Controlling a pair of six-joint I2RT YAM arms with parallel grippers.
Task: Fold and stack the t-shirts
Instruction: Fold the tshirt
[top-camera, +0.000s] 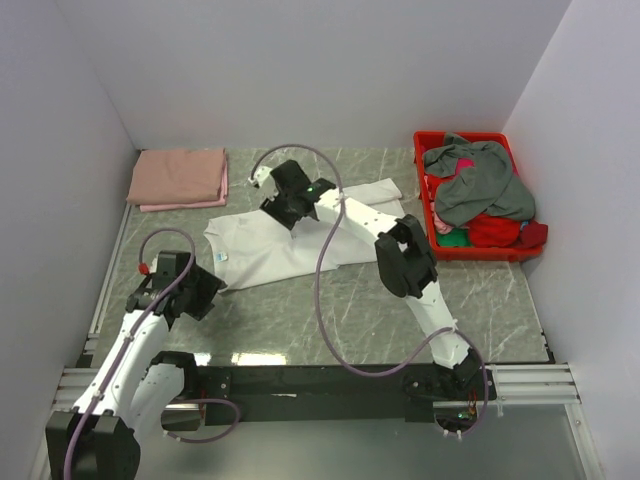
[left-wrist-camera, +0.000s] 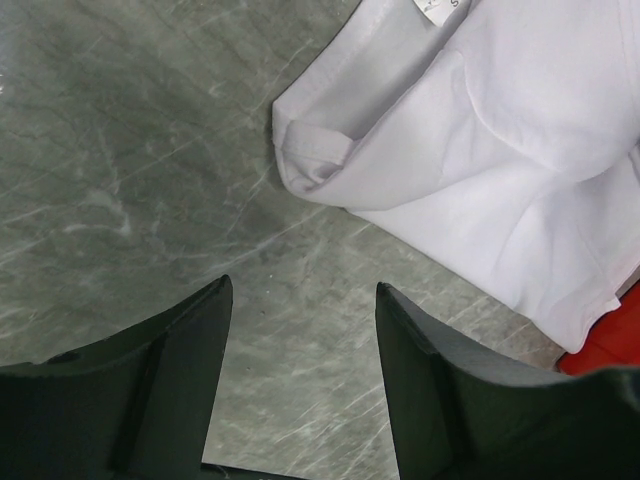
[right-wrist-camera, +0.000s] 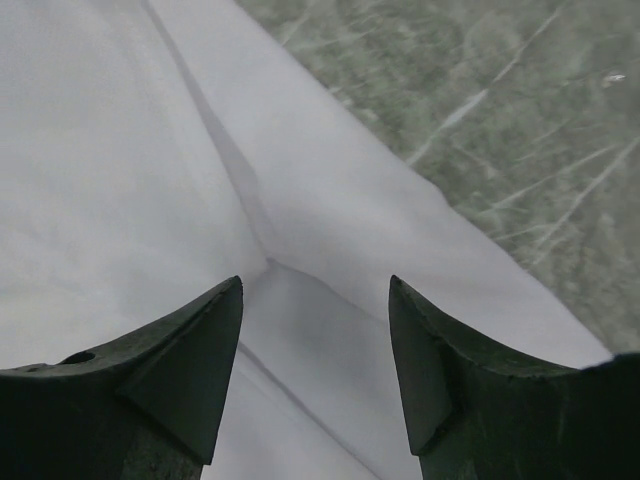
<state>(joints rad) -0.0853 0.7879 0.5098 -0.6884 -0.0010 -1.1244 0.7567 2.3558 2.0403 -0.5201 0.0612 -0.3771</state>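
Left gripper (left-wrist-camera: 302, 288): jaws spread, over tabletop (left-wrist-camera: 120, 150) beside white t-shirt (left-wrist-camera: 520, 150).
Right gripper (right-wrist-camera: 315, 283): jaws spread, above white t-shirt.

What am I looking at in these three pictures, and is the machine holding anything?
These are two white-and-black robot arms bolted at the table's near edge, each ending in a two-finger gripper. The wide picture comes from a camera overhead. The other two come from a small camera on each wrist, so the dark prongs at the bottom are that gripper's own fingers.

On the grey marbled table lies a spread white cloth t-shirt. A folded salmon-pink t-shirt sits far left, and a red plastic bin far right holds a crumpled grey garment.

The left gripper is open over bare table beside the white shirt. The right gripper is open above it. Neither holds anything.
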